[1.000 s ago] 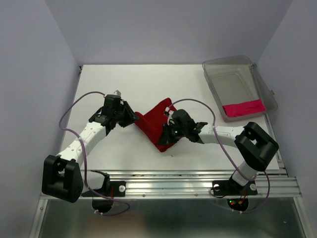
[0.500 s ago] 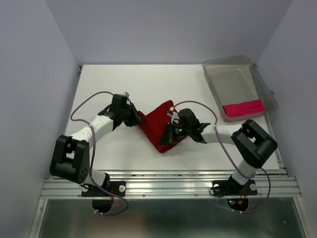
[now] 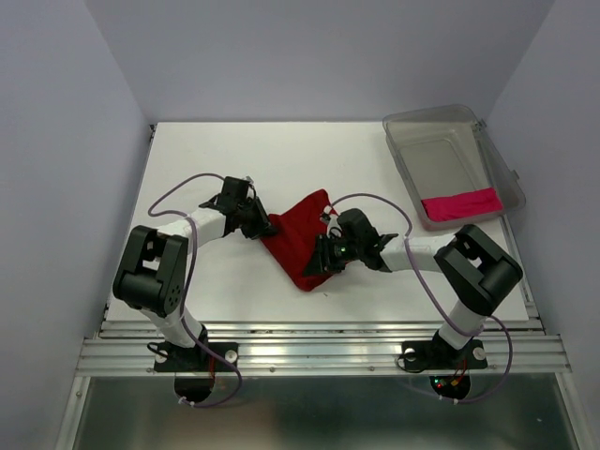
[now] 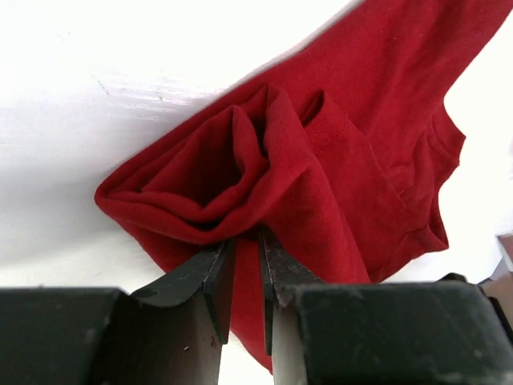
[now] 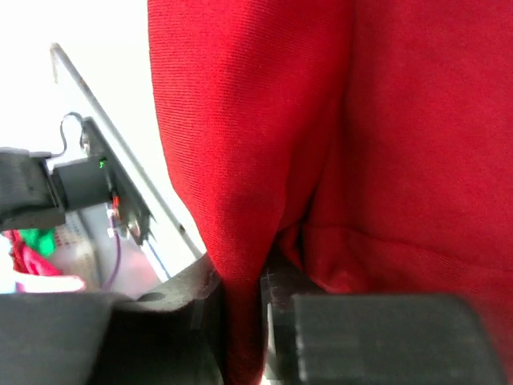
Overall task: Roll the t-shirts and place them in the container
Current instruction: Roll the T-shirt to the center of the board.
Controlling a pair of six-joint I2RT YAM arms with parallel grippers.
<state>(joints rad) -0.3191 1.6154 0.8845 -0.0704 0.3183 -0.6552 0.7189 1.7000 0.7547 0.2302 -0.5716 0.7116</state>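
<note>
The dark red t-shirt [image 3: 298, 239] lies bunched in the middle of the white table, folded into a rough diamond. My left gripper [image 3: 265, 225] is closing on its left corner; the left wrist view shows the cloth [image 4: 321, 168] between the jaws in a bunched fold. My right gripper [image 3: 322, 261] is opening at the shirt's lower right edge; the right wrist view shows a thick fold of red cloth [image 5: 240, 160] between the jaws. The magenta-pink t-shirt [image 3: 458, 204] lies rolled inside the clear plastic bin [image 3: 433, 141] at the back right.
The bin stands at the table's right edge. A metal rail [image 3: 328, 342] runs along the near edge by the arm bases. Grey walls enclose the table on the left, back and right.
My left arm has drawn its elbow in and its gripper has moved right with the shirt's left corner. My right gripper has shifted slightly to the right and is opening.
</note>
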